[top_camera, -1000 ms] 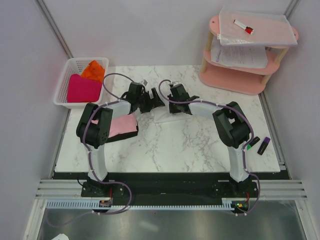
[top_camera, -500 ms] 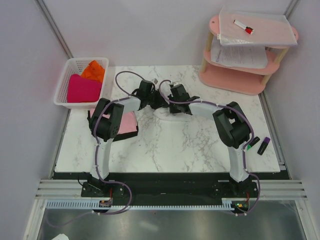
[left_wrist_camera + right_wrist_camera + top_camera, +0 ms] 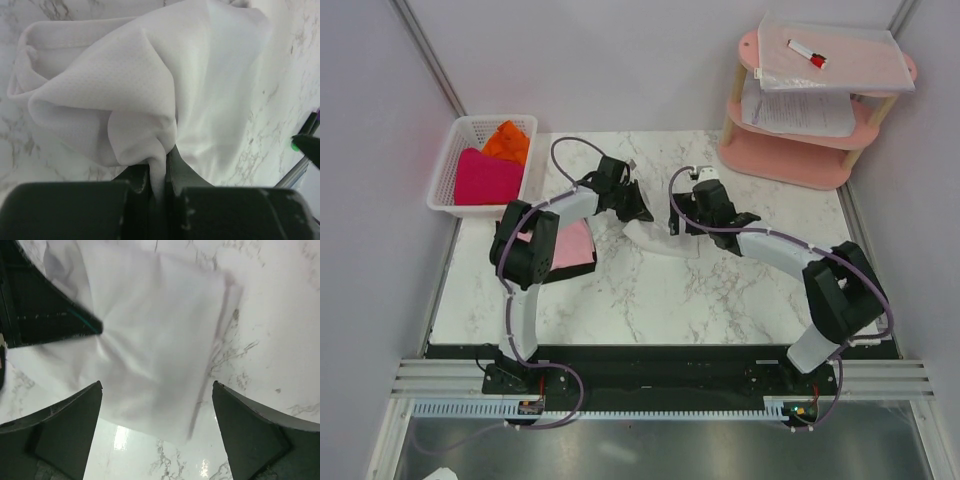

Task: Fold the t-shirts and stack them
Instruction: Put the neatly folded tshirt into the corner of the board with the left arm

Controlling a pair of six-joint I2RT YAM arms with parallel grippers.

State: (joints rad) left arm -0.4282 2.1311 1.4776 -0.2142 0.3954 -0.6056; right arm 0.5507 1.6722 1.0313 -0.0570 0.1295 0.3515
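Note:
A folded white t-shirt lies mid-table, filling the left wrist view and the right wrist view. My left gripper is at its far left corner, shut on a pinched fold of the cloth. My right gripper hovers just over the shirt's right side, open, with nothing between its fingers. A pale pink t-shirt lies folded at the left, partly under the left arm. A magenta t-shirt and an orange one sit in the basket.
The white lattice basket stands at the back left corner. A pink tiered shelf with paper sheets and a red marker stands at the back right. A green marker tip shows at the right edge of the left wrist view.
My left gripper has shut on the white t-shirt's edge. My right gripper has opened, let go of the cloth and drawn back to the right, its elbow swinging right.

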